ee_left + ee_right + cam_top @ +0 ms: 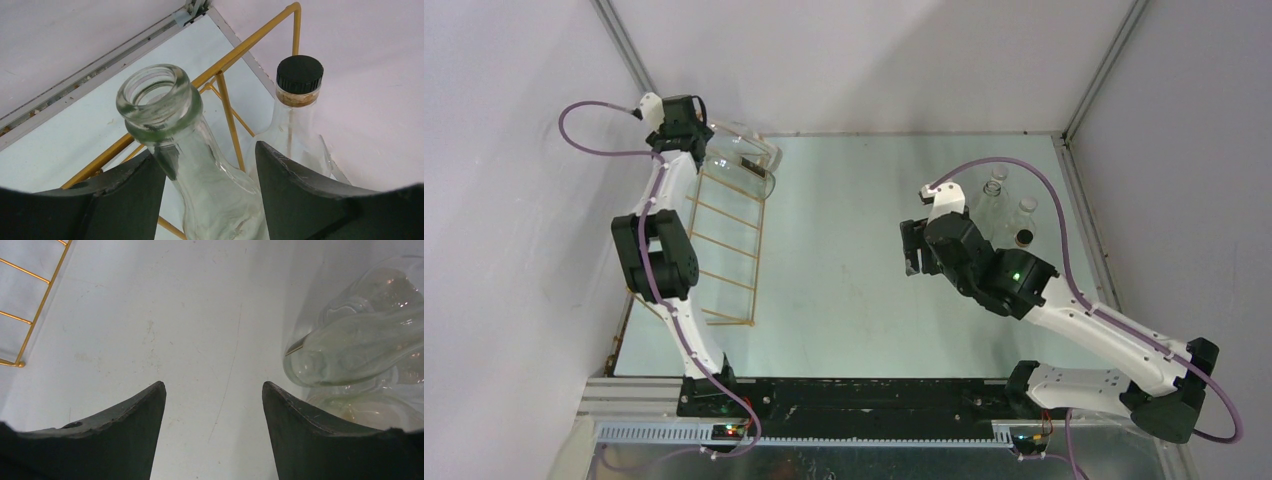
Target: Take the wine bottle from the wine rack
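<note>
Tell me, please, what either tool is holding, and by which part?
The left tool straddles the uncapped bottle at its neck; it does not grip it yet. The right tool holds nothing.

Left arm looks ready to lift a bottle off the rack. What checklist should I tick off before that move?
1. The open-mouthed bottle sits inside the left pincer: ok.
2. Grip closed tight on it: not yet.
3. The capped bottle beside it free of that pincer: cannot tell.
4. The right pincer open, over bare table, away from the wine rack: ok.
</note>
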Available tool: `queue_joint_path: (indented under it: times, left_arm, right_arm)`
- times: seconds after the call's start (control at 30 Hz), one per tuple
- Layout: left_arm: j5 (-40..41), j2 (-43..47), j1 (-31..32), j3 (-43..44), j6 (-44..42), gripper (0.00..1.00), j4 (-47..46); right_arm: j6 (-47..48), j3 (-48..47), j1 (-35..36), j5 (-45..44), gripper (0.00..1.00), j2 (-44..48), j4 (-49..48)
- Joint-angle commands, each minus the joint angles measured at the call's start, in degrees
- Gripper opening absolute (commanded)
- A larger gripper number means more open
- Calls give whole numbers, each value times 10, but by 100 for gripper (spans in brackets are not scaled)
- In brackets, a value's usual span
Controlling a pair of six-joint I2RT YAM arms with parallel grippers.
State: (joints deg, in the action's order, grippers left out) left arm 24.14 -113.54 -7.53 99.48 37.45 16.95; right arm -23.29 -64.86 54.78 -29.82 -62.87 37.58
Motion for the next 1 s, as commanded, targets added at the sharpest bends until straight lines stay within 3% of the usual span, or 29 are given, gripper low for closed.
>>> queue_joint_path:
  times: [0.0,0.2,0.4,0.67,0.83,0.97]
  left_arm:
    - [24,-7,-4,26,-15,70,-28]
    - [27,-8,-6,24,-23,65,-37]
    - [21,18,-6,-8,-24,48,-70]
    - [12,60,-4,-45,-14,15,-99]
    - [13,94,0,-79,-6,1,-114]
    - [11,124,1,-116,6,0,-131]
  right_arm:
    - [10,0,-6,2,74,-3,-19]
    - [11,-1,-11,3,74,-5,-18]
    - [12,0,-12,8,74,-6,-21]
    - [14,0,-12,10,74,2,-19]
    - [13,-1,-12,11,74,11,-16]
    - [9,-1,-12,14,74,22,-10]
